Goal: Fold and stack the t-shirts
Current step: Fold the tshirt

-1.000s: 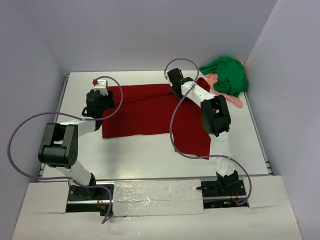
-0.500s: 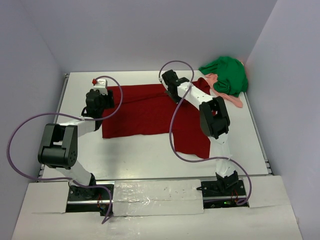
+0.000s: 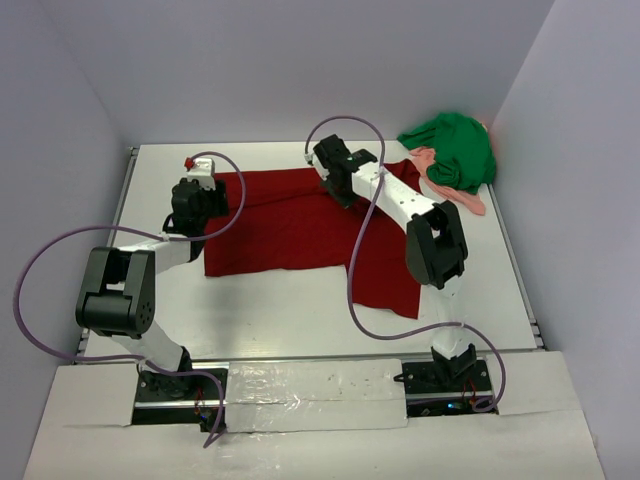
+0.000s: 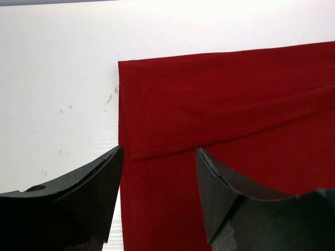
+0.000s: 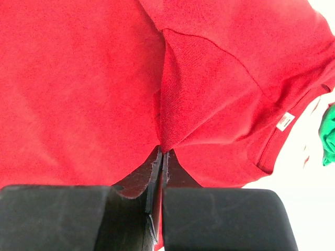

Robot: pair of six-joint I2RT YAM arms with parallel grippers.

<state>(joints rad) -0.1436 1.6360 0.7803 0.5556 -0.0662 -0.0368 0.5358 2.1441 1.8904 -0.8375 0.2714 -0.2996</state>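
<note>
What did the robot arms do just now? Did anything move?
The right gripper, shut on a pinch of the dark red t-shirt, moved leftward over the shirt's far part, its cable swinging along. Nothing was grabbed or let go. The left gripper stayed open over the shirt's left corner, and the green t-shirt and pink cloth stayed in the far right corner.

Bright, even light from above, with only faint shadows. The white table (image 4: 57,63) nearly washes out; my near fingers (image 4: 78,204) look soft.
</note>
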